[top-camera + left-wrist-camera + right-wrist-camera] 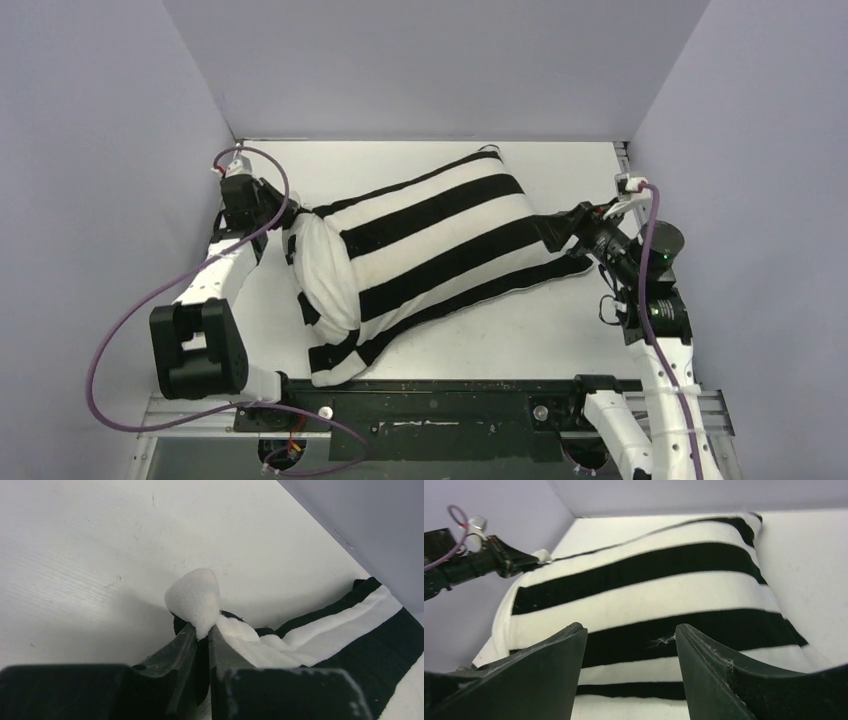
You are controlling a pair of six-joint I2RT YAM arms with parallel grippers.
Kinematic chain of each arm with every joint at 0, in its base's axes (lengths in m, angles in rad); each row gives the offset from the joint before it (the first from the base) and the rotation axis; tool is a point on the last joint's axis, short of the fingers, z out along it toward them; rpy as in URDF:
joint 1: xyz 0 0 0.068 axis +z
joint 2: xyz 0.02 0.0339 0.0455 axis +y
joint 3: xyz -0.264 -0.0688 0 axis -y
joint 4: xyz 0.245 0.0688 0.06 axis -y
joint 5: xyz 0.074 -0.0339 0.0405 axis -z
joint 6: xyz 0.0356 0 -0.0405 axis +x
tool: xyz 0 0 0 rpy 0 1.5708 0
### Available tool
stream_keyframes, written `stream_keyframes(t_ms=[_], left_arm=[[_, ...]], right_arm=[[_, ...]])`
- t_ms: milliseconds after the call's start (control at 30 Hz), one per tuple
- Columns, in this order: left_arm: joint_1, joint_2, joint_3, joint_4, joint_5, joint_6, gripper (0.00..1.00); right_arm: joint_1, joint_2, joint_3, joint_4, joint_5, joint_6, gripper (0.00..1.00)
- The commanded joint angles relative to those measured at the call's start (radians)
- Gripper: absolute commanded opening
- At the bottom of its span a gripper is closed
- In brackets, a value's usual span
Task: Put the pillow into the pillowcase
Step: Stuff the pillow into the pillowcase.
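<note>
Status: mostly done. The plump off-white textured pillow (322, 275) is sheathed over most of its length by the thin black-and-white striped fabric pillowcase (440, 240). The pair is laid diagonally across the middle of the flat white table (520, 335), closed end to the right, mouth to the left. A white band of pillow is left bulging out of the mouth. Left to do, as judged: the mouth hem is to be drawn over that exposed end and squared up.

Left gripper (202, 630): clamped tight on a small white nub of cloth at the far-left corner of the mouth. It is taken to be the pillowcase hem, but the pillow's own corner cannot be ruled out, as the wrist view is too close.

Right gripper (630, 630): jaws are parted wide and nothing is held between them. It is poised at the right end of the pillowcase.

View differences: the exposed pillow band and the overall layout are given only by the top camera. The empty gap of the right jaws is settled by the right wrist view; from above, contact with the black corner cannot be excluded. The pinched nub is resolved only by the left wrist view.
</note>
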Motion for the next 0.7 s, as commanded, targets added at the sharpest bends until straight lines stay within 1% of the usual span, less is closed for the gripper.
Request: stream_keyframes(t_ms=[0,67,100,167,233,300,333,433,533,600,667], left_arm=[[-0.032,0.102,0.153,-0.011,0.031,0.094,0.24],[-0.034,0.121,0.225,-0.141,-0.058,0.157,0.44],[-0.036,0.114,0.252,-0.179,-0.099,0.182,0.49],[-0.055,0.072,0.275,-0.217,-0.19,0.229,0.56],[-0.095,0.003,0.254,-0.224,-0.256,0.277,0.62],[-0.114,-0.07,0.21,-0.236,-0.283,0.294,0.64],[-0.115,-0.102,0.184,-0.246,-0.269,0.291,0.64],[-0.164,-0.201,0.108,-0.277,-0.235,0.308,0.59],[-0.183,-0.274,0.026,-0.281,-0.165,0.296,0.51],[-0.209,-0.304,-0.063,-0.217,-0.105,0.261,0.46],[-0.288,-0.296,-0.167,-0.082,-0.073,0.198,0.41]], right_arm=[[0.005,0.145,0.078,-0.147,0.164,-0.052,0.64],[0.005,0.209,0.097,-0.151,0.209,-0.024,0.6],[0.028,0.24,0.105,-0.139,0.226,-0.008,0.59],[0.081,0.299,0.129,-0.108,0.26,0.004,0.6],[0.192,0.361,0.17,-0.095,0.357,0.01,0.64],[0.323,0.435,0.219,-0.078,0.469,0.0,0.66],[0.378,0.475,0.248,-0.07,0.513,-0.006,0.66],[0.514,0.609,0.344,-0.058,0.588,-0.027,0.66],[0.612,0.747,0.439,-0.056,0.663,-0.096,0.66],[0.63,0.818,0.468,-0.051,0.684,-0.115,0.66],[0.613,0.87,0.467,-0.075,0.763,-0.101,0.66]])
